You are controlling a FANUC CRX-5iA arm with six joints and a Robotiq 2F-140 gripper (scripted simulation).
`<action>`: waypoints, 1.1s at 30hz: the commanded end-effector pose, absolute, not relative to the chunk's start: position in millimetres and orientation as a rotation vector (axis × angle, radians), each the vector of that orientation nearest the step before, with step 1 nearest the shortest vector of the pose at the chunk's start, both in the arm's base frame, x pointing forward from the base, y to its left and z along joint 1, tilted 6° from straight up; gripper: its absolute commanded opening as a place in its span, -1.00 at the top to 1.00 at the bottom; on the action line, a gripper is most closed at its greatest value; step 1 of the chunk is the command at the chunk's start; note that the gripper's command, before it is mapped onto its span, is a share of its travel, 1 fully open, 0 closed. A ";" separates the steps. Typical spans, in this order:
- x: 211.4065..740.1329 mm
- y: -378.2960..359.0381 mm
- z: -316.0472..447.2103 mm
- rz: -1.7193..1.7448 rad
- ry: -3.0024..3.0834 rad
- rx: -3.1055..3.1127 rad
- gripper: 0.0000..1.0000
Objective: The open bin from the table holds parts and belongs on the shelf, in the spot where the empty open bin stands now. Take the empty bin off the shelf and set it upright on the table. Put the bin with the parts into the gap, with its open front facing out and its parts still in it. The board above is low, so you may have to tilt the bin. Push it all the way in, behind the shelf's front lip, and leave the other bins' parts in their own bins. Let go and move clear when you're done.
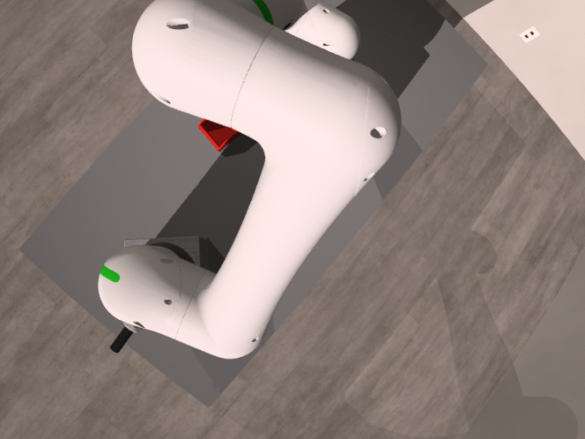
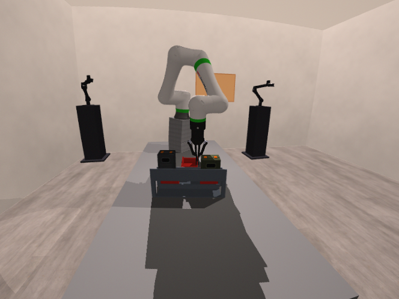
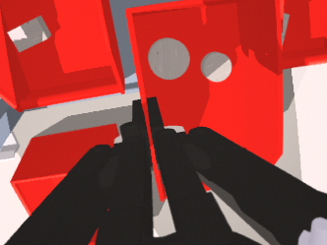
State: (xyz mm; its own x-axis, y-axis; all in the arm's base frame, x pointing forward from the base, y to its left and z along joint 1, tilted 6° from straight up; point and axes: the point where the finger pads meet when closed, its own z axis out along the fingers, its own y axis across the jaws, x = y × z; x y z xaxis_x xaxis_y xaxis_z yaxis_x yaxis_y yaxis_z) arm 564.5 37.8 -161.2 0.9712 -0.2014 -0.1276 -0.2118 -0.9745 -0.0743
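In the wrist view a red open bin [image 3: 217,96] has two round holes. My gripper [image 3: 147,114] is shut on this bin's thin left wall, one finger on each side. In the exterior view the gripper [image 2: 197,152] reaches straight down to the red bin [image 2: 188,161], which sits just behind the dark shelf [image 2: 188,174], between two dark boxes. In the top view only a corner of another red bin [image 1: 217,133] shows under the arm, and the gripper is hidden there. I cannot tell whether the bin rests on the table or hangs just above it.
More red bins lie around the held one in the wrist view: one at upper left [image 3: 74,47] with a grey block in it, one at lower left [image 3: 64,162], one at upper right [image 3: 305,28]. A black box [image 2: 166,158] and a green box [image 2: 210,161] flank the bin.
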 end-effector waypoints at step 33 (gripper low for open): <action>566.5 38.5 -173.6 0.179 0.318 -3.032 0.80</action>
State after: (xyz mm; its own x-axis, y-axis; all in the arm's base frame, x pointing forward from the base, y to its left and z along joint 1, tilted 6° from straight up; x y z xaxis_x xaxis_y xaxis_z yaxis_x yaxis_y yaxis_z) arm 565.6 38.6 -174.5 0.9712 -0.2014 -0.1273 -0.2118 -0.9745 -0.0743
